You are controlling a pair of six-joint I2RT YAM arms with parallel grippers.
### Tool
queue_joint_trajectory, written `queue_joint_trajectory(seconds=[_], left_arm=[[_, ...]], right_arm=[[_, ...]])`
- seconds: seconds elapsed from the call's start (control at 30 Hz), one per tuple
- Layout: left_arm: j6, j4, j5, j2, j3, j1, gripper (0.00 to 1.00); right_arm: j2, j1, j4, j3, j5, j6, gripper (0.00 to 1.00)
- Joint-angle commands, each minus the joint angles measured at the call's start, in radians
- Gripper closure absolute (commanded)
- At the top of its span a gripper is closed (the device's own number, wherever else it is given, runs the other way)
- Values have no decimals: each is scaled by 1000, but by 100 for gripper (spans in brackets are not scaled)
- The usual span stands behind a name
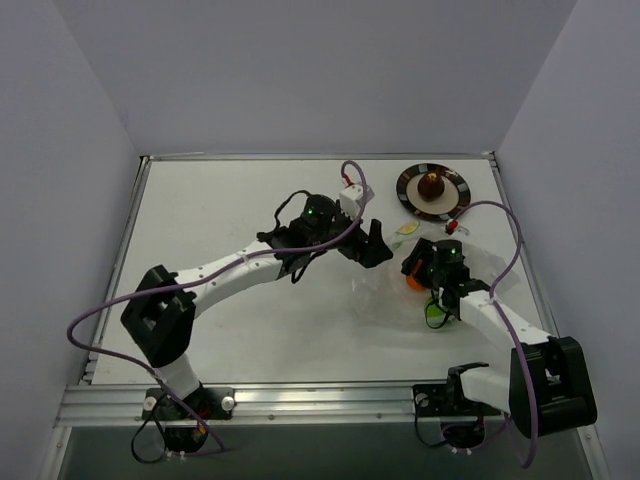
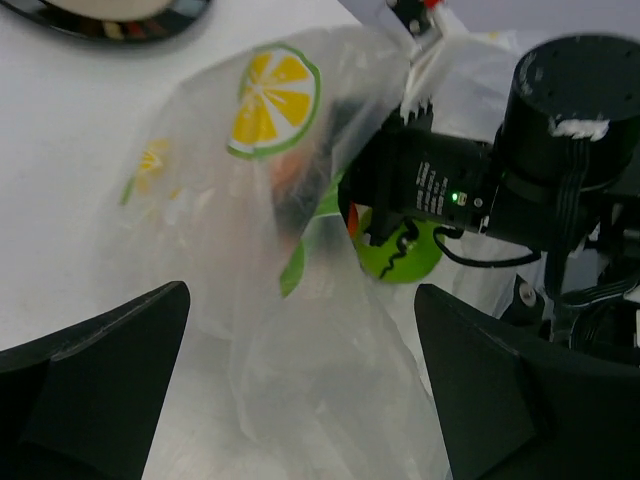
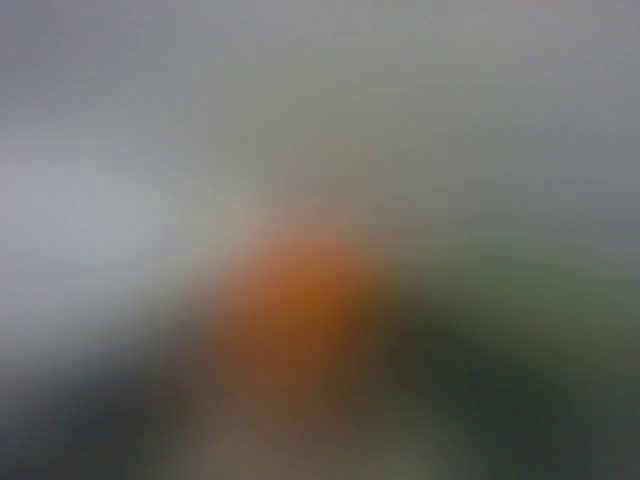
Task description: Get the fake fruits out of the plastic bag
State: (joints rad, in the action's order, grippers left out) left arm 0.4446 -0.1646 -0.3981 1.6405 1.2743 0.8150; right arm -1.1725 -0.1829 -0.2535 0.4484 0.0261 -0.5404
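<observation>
The clear, wrinkled plastic bag lies right of centre; in the left wrist view it bears a lemon print. My left gripper is open, its fingers wide apart either side of the bag's film, not touching it. My right gripper reaches into the bag beside an orange fruit. The right wrist view is a blur with an orange blob, so its jaws cannot be read. A bright green fruit sits in the bag, also in the left wrist view. A dark red-purple fruit rests on the plate.
A round dark-rimmed plate stands at the back right, just beyond the bag. Grey walls enclose the white table on three sides. The right arm's black wrist body is close in front of the left gripper.
</observation>
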Motion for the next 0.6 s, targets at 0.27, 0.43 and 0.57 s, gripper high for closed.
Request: queue_joint_trajectory(seconds=[0.27,0.43,0.57], left_arm=[[-50,77,-138,205,224,18,15],[34,-45,-55,284,220,-2,77],[161,-125,1,352,229,-2,96]], right_arm=[[30,0,-1,-11,-15,-10,69],[46,-4,9,-22,-26,-6,69],[106,-29,26,-48,-71,-15,71]])
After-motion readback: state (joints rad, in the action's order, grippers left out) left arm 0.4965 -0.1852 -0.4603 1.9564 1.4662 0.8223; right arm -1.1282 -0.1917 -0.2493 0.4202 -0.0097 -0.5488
